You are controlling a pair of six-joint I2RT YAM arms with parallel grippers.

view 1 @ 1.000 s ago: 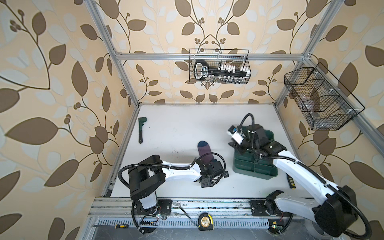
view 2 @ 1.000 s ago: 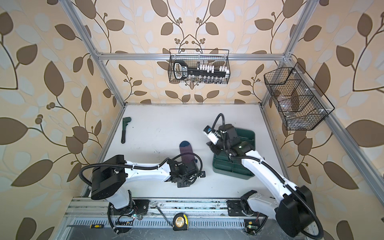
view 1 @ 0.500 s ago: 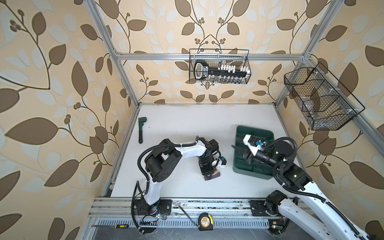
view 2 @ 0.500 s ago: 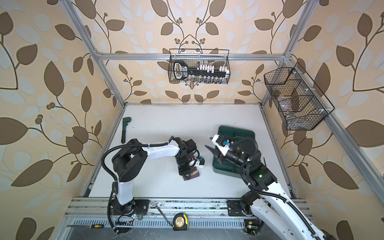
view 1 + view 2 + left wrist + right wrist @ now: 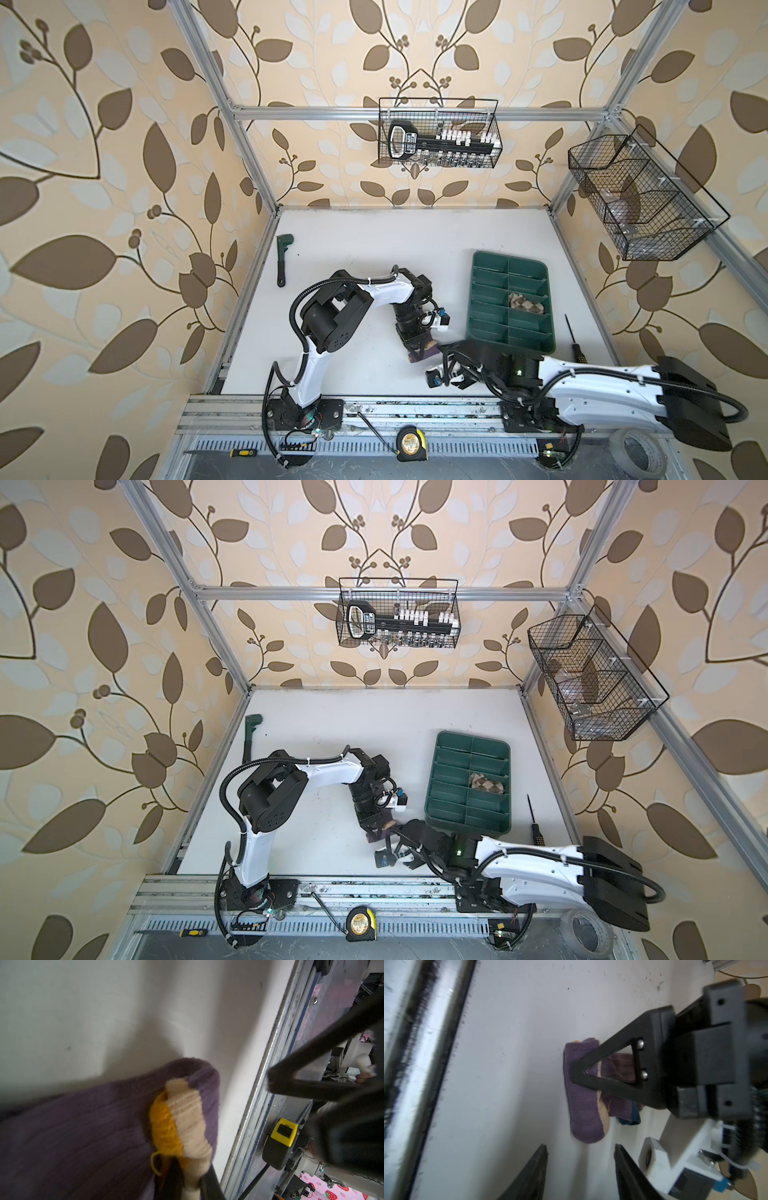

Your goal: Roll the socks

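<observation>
The purple sock (image 5: 430, 352) (image 5: 384, 833) lies bunched on the white table near the front. My left gripper (image 5: 191, 1180) (image 5: 419, 348) is shut on its yellow and pale cuff end (image 5: 182, 1118). In the right wrist view the sock (image 5: 581, 1105) lies ahead with the left gripper (image 5: 574, 1071) pressed onto it. My right gripper (image 5: 580, 1151) (image 5: 446, 353) is open just short of the sock, nothing between its fingers. The beige argyle sock (image 5: 525, 303) (image 5: 486, 785) sits bundled in a compartment of the green tray (image 5: 486, 266).
A green wrench (image 5: 284, 259) lies at the table's left edge and a screwdriver (image 5: 572, 340) right of the tray. The metal front rail (image 5: 374, 409) carries a tape measure (image 5: 411, 444). Wire baskets (image 5: 438, 133) hang on the back and right walls.
The right arm left the green tray and swung down to the front beside the purple sock, its jaws spreading wider. The left gripper stays shut on the sock, now bunched shorter.
</observation>
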